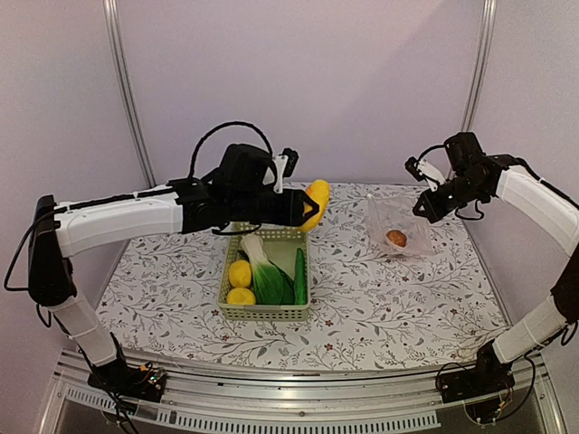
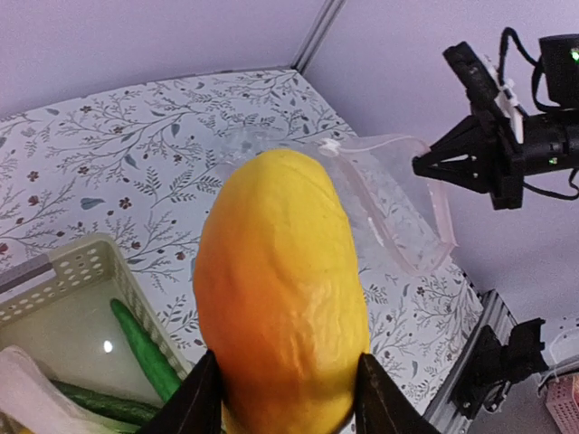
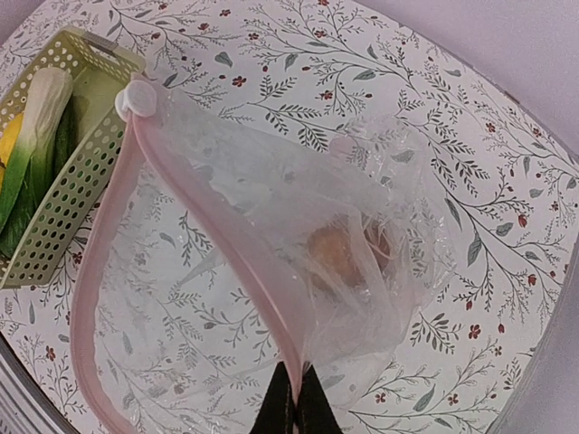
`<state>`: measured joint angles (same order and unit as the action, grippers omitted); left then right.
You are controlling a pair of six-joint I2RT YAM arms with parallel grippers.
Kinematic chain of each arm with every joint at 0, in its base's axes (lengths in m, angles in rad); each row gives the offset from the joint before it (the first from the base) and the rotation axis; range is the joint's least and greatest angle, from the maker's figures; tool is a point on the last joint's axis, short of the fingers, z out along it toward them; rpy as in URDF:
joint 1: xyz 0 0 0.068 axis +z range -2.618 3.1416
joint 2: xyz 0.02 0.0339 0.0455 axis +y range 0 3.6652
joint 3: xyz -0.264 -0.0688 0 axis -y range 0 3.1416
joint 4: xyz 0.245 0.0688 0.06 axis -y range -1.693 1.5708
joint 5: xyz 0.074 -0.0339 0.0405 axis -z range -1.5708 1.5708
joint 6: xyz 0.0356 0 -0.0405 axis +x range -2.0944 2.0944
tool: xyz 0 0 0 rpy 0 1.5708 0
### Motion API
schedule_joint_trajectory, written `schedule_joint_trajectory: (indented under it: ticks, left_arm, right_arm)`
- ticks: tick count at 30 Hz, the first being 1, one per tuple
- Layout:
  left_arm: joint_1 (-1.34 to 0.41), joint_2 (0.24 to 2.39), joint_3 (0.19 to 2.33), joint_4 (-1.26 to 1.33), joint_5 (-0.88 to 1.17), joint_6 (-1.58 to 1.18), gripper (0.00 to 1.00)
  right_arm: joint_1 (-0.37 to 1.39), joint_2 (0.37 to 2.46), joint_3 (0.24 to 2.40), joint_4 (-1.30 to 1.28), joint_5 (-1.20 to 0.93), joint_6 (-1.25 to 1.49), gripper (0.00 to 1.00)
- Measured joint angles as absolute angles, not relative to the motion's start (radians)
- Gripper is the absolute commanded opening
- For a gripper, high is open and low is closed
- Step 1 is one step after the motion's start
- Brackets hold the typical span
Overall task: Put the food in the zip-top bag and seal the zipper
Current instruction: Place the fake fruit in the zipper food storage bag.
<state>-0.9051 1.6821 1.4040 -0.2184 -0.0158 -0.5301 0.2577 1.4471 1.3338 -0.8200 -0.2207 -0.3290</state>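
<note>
My left gripper (image 2: pixel 282 398) is shut on a large yellow-orange fruit (image 2: pixel 280 298) and holds it in the air past the basket's far end (image 1: pixel 317 203). My right gripper (image 3: pixel 296 407) is shut on the pinkish zipper strip (image 3: pixel 226 271) of the clear zip-top bag (image 1: pixel 398 226), holding its mouth open above the table. A small brown-orange piece (image 3: pixel 339 258) lies inside the bag (image 3: pixel 362 235). The bag's open mouth (image 2: pixel 398 208) faces my left gripper. Two yellow fruits (image 1: pixel 240 274), the bok choy (image 1: pixel 262 271) and the cucumber (image 1: pixel 299 276) lie in the basket.
The pale green lattice basket (image 1: pixel 264 314) stands mid-table on a floral cloth; it also shows in the right wrist view (image 3: pixel 63 199) and the left wrist view (image 2: pixel 81 262). Metal frame posts (image 1: pixel 127 90) rise at the back corners. The table's edge (image 2: pixel 470 307) runs right of the bag.
</note>
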Motion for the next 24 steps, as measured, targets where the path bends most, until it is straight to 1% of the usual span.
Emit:
schedule_joint_trajectory:
  ticks: [8, 13, 18, 24]
  left_arm:
    - [-1.053, 1.705, 1.4, 0.133, 0.074, -0.433, 0.31]
    - [-1.071, 1.811, 1.464, 0.312, 0.096, -0.377, 0.31]
    - [-1.071, 1.934, 1.547, 0.396, 0.105, -0.324, 0.32]
    - [-1.071, 2.004, 1.566, 0.429, 0.075, -0.279, 0.53]
  right_arm:
    - [0.293, 1.478, 1.343, -0.825, -0.254, -0.328, 0.0]
    - [0.294, 1.483, 1.396, -0.864, -0.316, -0.322, 0.0]
    - [0.295, 1.483, 1.437, -0.904, -0.381, -0.313, 0.0]
    - [0.294, 1.48, 1.466, -0.958, -0.447, -0.306, 0.0]
